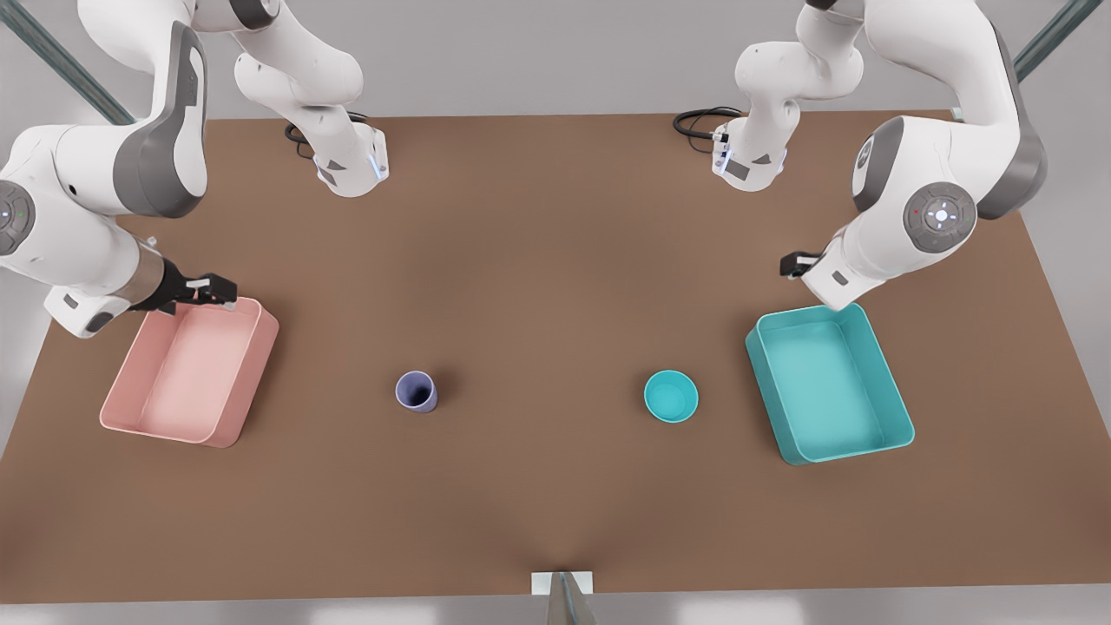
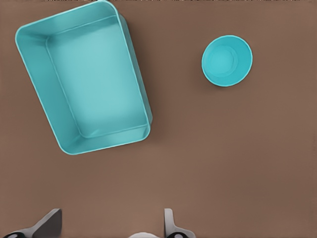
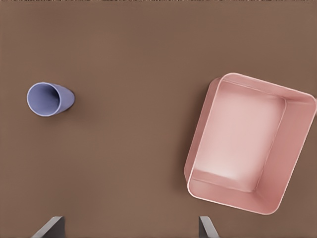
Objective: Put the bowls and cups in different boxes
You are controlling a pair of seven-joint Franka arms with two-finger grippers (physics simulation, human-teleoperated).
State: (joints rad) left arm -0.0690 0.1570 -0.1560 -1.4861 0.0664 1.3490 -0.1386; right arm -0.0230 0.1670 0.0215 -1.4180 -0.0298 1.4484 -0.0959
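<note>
A: Where are the bowl (image 1: 671, 396) and cup (image 1: 416, 391)?
B: On the table (image 1: 538, 486), between the 2 trays.
A: Grippers?
B: Left gripper (image 2: 111, 225) near the teal tray (image 1: 894, 417), right gripper (image 1: 211, 290) over the pink tray (image 1: 247, 382); both spread, apparently empty.

Lavender cup (image 1: 416, 391) (image 3: 49, 99) is standing upright, mouth up, on the table left of centre in the front view. Teal bowl (image 1: 671, 396) (image 2: 227, 60) is sitting upright at the cup's 3 o'clock, well apart. Pink box (image 1: 193, 371) (image 3: 250, 144) is lying at the cup's 9 o'clock, holding nothing. Teal box (image 1: 827, 384) (image 2: 84, 82) is lying at the bowl's 3 o'clock, also holding nothing.
</note>
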